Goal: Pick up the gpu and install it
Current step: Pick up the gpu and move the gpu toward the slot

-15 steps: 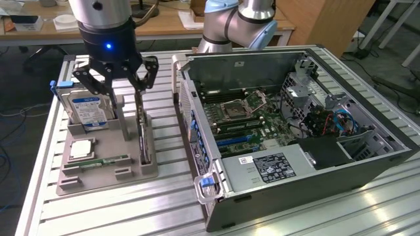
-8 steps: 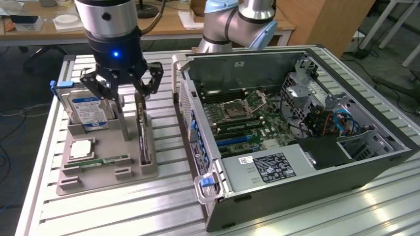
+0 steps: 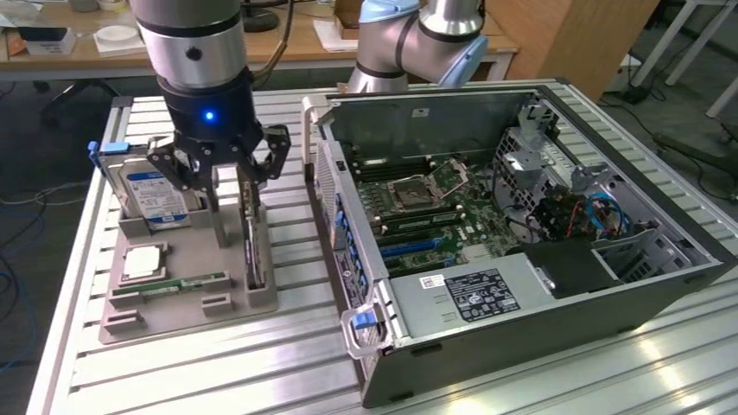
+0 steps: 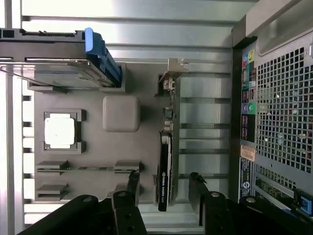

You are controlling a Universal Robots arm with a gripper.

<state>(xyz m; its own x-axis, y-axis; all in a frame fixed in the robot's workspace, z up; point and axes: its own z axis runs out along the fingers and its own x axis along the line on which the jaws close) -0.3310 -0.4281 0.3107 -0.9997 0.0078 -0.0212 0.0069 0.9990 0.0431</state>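
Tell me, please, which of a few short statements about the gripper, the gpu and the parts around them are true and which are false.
1. The gpu stands on edge in the grey holder tray. True.
2. The gripper is shut on the gpu. False: it is open, with one finger on each side of the card and a gap showing at both.
3. The hard drive is mounted inside the computer case. False: it stands in a slot of the holder tray, outside the case.
4. The computer case lies with its side open, showing the motherboard. True.
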